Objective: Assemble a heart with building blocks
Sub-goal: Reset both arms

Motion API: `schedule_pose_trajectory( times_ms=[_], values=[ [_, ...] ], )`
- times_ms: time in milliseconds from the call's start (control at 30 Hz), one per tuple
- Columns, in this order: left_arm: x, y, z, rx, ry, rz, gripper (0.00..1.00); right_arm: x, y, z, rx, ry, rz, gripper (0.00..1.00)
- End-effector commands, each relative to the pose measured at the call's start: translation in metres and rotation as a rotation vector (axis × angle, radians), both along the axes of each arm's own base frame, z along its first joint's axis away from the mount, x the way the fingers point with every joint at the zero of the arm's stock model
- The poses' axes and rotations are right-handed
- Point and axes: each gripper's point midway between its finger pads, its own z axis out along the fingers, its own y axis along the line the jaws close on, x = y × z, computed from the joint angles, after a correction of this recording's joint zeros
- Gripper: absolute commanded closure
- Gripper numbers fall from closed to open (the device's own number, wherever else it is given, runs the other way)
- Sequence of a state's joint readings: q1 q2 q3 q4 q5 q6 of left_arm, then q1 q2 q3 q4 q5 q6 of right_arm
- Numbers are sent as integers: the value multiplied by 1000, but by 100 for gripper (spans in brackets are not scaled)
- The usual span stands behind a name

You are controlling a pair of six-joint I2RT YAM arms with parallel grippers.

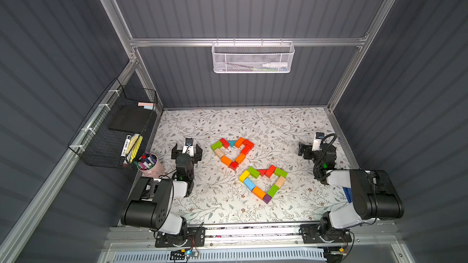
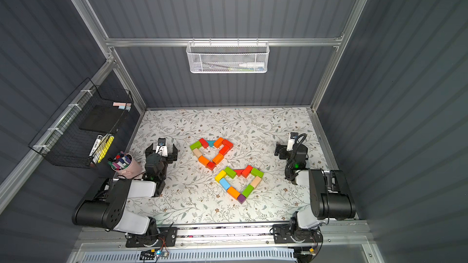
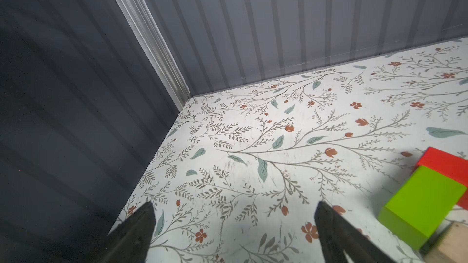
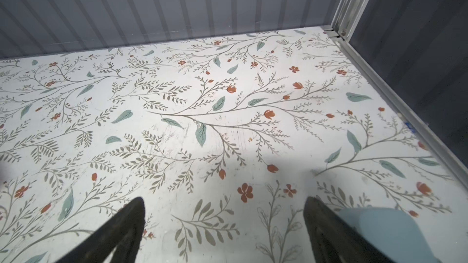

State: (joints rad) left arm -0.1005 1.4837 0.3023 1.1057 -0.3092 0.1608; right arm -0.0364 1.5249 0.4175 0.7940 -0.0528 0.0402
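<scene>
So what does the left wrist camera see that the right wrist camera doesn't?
Only the left wrist view shows a lime-green wooden brick beside a red wooden block and a plain tan block. Only the right wrist view shows a blurred pale blue shape by one fingertip; I cannot tell what it is. Both show the floral-patterned table, the grey ribbed wall, and an open, empty gripper: the left gripper and the right gripper.

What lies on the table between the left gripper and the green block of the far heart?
Nothing: only bare flowered table separates the left gripper from the green block, as both top views show.
</scene>
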Motion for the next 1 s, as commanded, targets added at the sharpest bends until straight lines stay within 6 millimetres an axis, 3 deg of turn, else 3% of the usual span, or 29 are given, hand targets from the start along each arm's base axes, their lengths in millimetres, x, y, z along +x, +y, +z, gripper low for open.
schedule_pose_trajectory(
  times_ms=[0, 67, 167, 267, 333, 467, 533, 967],
  values=[
    [11, -15, 8, -25, 3, -84, 1, 1, 5, 3, -19, -4, 33, 1],
    [10, -31, 16, -103, -46, -169, 1, 1, 5, 2, -17, 0, 31, 1],
    [21, -32, 12, -120, -54, -164, 1, 1, 5, 3, -17, 0, 31, 1],
    [32, -35, -12, -106, -4, -180, 1, 1, 5, 3, -18, -2, 30, 1],
    [30, -37, -12, -110, -56, -193, 1, 1, 5, 2, -18, 1, 31, 1],
    [48, -36, -33, -127, 90, -186, 1, 1, 4, 3, -18, -1, 29, 1],
    [47, -26, -33, -148, 86, -137, 1, 1, 4, 3, -18, -1, 29, 1],
    [48, -27, -34, -147, 95, -146, 1, 1, 4, 3, -18, 0, 29, 1]
  ],
)
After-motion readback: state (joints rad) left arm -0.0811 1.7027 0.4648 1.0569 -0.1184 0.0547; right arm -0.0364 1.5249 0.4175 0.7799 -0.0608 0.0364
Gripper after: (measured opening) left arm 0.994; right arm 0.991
